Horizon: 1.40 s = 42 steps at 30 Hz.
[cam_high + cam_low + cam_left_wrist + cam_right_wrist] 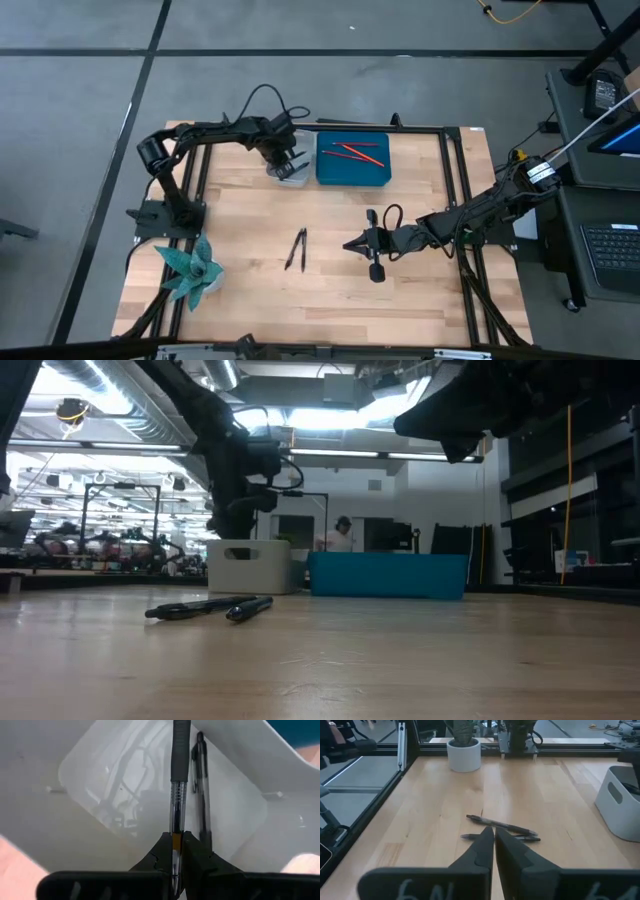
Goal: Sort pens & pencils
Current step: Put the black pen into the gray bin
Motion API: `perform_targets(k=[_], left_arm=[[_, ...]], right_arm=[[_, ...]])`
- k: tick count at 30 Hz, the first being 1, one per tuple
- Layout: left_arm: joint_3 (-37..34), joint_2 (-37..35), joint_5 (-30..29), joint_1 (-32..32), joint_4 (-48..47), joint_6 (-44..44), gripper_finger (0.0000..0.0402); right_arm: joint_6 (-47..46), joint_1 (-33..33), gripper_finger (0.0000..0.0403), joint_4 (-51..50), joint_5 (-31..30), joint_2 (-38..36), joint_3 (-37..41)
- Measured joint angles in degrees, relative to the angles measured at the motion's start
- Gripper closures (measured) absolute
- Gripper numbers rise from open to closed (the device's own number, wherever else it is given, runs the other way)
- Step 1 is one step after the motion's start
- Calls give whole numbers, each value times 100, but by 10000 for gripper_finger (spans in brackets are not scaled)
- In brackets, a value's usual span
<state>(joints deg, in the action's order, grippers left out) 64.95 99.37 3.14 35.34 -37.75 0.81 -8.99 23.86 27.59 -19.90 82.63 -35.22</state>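
Two dark pens (pixel 297 250) lie in a narrow V on the wooden table, also in the low view (pixel 205 606) and the right wrist view (pixel 502 826). My left gripper (pixel 285 160) is over the white bin (pixel 290 172), shut on a clear-barrelled pen (pixel 179 775). Another pen (pixel 201 785) lies inside that white bin (pixel 100 780). A few red pencils (pixel 358 152) lie in the blue bin (pixel 352 160). My right gripper (pixel 352 243) is shut, holds nothing, and hovers right of the loose pens. My left gripper pinches the pen between its two fingers on the clear barrel (pixel 176 836), near its back end. The fingers come from above, pointing down into the white bin. The pen runs on ahead of the fingertips, grip section farthest away; its tip is out of the picture.
A potted plant (pixel 192 265) in a white pot stands at the table's near left corner. The white bin (pixel 248 565) and the blue bin (pixel 388 574) sit side by side at the far edge. Bare wood stretches across the near half of the table (pixel 400 310).
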Motion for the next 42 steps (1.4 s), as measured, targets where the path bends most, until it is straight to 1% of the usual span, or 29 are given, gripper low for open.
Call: perform_targets(k=[2, 8, 12, 15, 19, 27, 31, 37, 42], left_arm=[[0, 0, -1, 4, 69, 102, 383], [0, 0, -51, 1, 328, 123, 334], [21, 0, -206, -11, 470, 130, 319], [253, 0, -210, -9, 197, 219, 317], [680, 0, -208, -79, -500, 427, 318], [1433, 0, -199, -483, -1713, 591, 319], [1562, -32, -199, -720, -2374, 685, 318], [1374, -537, -207, -1240, -2206, 574, 318], [1104, -1317, -212, -1843, -2094, 124, 318]], right_arm=[[0, 0, 382, 0, 0, 0, 0], [0, 0, 382, -2, 0, 0, 0], [0, 0, 382, -3, 0, 0, 0], [21, 0, 382, -4, 0, 0, 0], [31, 0, 382, -6, 0, 0, 0], [39, 0, 382, -11, -2, 0, 0], [44, 0, 382, -43, -2, 0, 0], [16, 0, 382, -128, -2, 0, 0], [-148, 0, 382, -281, -2, 2, 0]])
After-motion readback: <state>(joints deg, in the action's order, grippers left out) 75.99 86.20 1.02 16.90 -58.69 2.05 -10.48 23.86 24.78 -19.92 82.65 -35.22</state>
